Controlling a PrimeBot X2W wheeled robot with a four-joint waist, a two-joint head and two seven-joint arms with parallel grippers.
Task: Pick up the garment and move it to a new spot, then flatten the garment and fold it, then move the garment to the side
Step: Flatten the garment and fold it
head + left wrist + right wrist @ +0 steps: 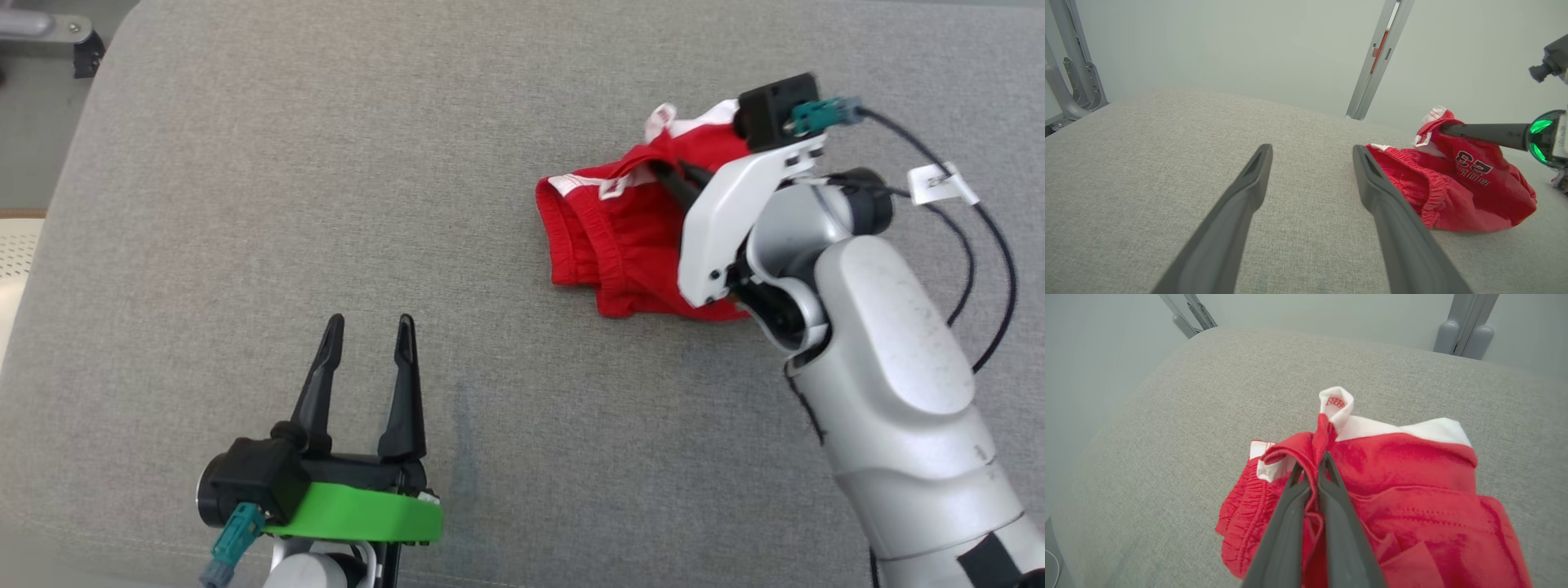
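The right tool [1316, 467] is pinched shut on a raised fold of the red shorts [608, 245], near their white trim. The rest of the shorts lies bunched on the grey fabric surface [326, 163] just beneath it. The left tool [369, 327], fingers spread wide and holding nothing, sits well apart, with the shorts off to its right.

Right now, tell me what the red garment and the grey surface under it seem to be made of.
The red garment: probably a thin synthetic sports knit, soft with a slight sheen. It bunches in limp folds and has a gathered elastic band and white trim. The grey surface: matte woven upholstery cloth, likely over padding, since a flecked weave shows and the edges are rounded.
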